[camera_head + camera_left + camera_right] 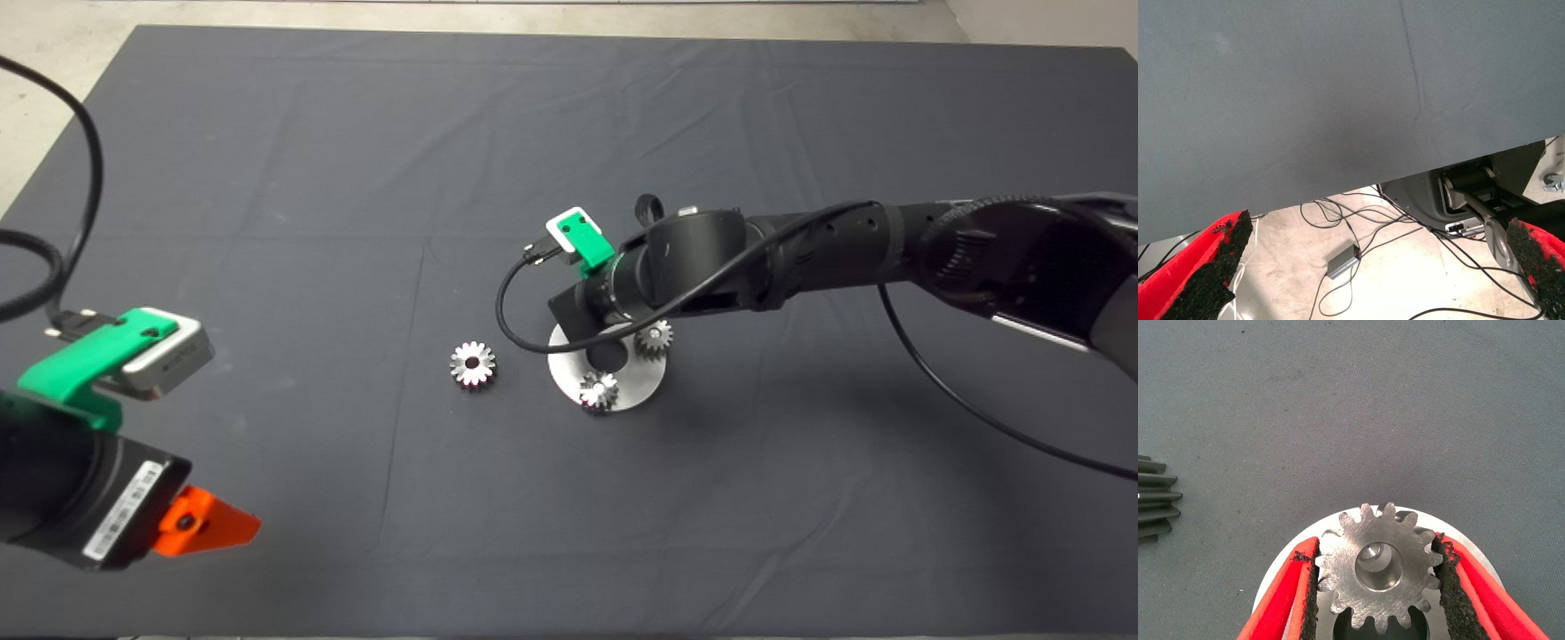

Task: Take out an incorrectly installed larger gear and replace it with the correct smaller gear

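The larger gear (472, 364), bright-faced with a dark centre hole, lies loose on the mat left of the round silver baseplate (642, 384). Its teeth also show at the edge of the right wrist view (1155, 497). My right gripper (1373, 550) is over the plate and shut on a smaller gear (1345, 587), with one pad on each side of its teeth. A peg tip shows inside that gear's hole. In the head view the right wrist hides this gear. Two other small gears (655, 336) (598, 389) sit on the plate. My left gripper (209, 526) is open and parked at the lower left.
The baseplate rim shows around the held gear in the right wrist view (1441, 525). The left wrist view shows the mat's edge with cables and a small grey box (1343, 260) on the floor beyond it. A black cable loops off the right wrist (507, 320).
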You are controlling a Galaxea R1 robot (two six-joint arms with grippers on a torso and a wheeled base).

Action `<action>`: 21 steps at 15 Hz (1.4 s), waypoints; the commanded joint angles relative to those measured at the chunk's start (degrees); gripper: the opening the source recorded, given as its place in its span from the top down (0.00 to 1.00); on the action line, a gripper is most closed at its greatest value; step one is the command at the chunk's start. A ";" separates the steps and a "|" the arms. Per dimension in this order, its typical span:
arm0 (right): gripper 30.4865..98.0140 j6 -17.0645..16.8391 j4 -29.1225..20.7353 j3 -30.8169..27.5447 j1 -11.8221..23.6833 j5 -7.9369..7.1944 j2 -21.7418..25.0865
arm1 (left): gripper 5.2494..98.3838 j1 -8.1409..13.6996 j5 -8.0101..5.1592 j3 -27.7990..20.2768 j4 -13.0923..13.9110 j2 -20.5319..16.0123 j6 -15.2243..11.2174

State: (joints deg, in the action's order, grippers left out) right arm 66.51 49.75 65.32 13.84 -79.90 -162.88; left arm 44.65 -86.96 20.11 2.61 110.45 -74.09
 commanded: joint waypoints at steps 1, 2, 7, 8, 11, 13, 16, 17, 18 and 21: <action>0.85 0.38 0.96 0.32 0.93 -0.26 -0.39 | 0.01 0.79 -0.14 -0.79 1.17 -0.27 0.00; 0.85 0.29 0.96 0.32 0.93 -0.33 -0.30 | 0.01 0.79 -0.14 -0.79 1.17 -0.27 0.00; 0.85 0.29 0.96 -0.12 0.93 -0.52 -0.38 | 0.01 0.79 -0.14 -0.79 1.52 -0.27 0.00; 0.85 0.29 0.88 -0.21 0.93 -0.52 -0.47 | 0.01 0.79 -0.14 -0.79 1.52 -0.27 0.00; 0.85 0.29 0.88 -1.01 0.93 -0.52 -0.39 | 0.01 0.79 -0.14 -0.79 1.52 -0.27 0.00; 0.85 0.29 0.88 -2.45 0.93 -0.52 -0.39 | 0.01 0.79 -0.14 -0.79 1.61 -0.30 0.00; 0.85 0.29 0.88 -2.49 0.93 -0.52 -0.30 | 0.01 0.79 -0.14 -0.79 1.61 -0.36 0.00; 0.85 0.29 0.88 -2.75 0.93 -0.52 -0.38 | 0.01 0.79 -0.14 -0.79 1.61 -0.44 0.00; 0.85 0.29 0.88 -2.93 0.93 -0.52 -0.39 | 0.01 0.79 -0.14 -0.79 1.68 -0.44 0.00; 0.85 -0.06 1.05 -2.93 0.93 -0.61 -0.12 | 0.01 0.72 -0.14 -0.88 1.79 -0.53 0.00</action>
State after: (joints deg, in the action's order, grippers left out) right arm 66.50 49.83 63.31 13.34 -80.65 -163.01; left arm 44.65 -86.96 20.11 3.05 110.25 -74.09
